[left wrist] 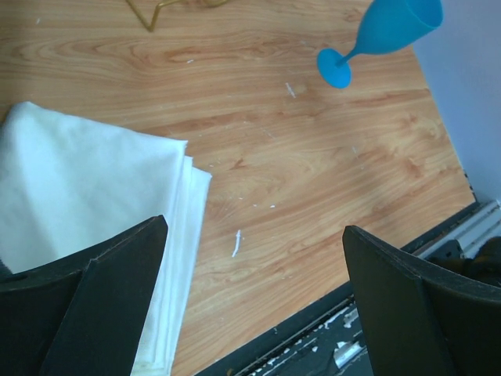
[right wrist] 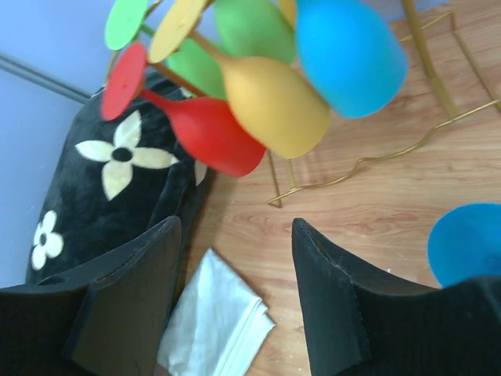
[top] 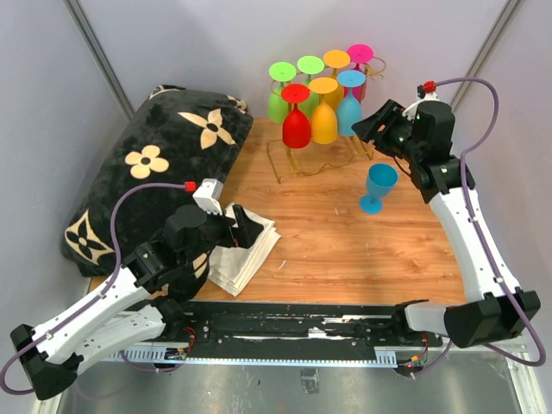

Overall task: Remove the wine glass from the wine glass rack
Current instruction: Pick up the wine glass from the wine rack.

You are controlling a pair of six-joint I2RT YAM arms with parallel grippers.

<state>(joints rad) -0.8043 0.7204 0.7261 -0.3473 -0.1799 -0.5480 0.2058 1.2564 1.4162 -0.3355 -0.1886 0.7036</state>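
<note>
The gold wire wine glass rack (top: 297, 164) stands at the back of the table with several coloured glasses hanging upside down: red (top: 296, 128), yellow (top: 324, 121), blue (top: 348, 112), green and pink. One blue wine glass (top: 378, 186) stands upright on the table, off the rack. My right gripper (top: 366, 129) is open and empty just right of the hanging blue glass. In the right wrist view the red (right wrist: 211, 133), yellow (right wrist: 270, 102) and blue (right wrist: 348, 51) glasses hang ahead of the open fingers (right wrist: 329, 301). My left gripper (top: 244, 226) is open over the cloths.
A stack of folded white cloths (top: 241, 254) lies at the front left and also shows in the left wrist view (left wrist: 86, 204). A black flowered cushion (top: 164, 164) fills the left side. The standing blue glass shows in the left wrist view (left wrist: 383, 31).
</note>
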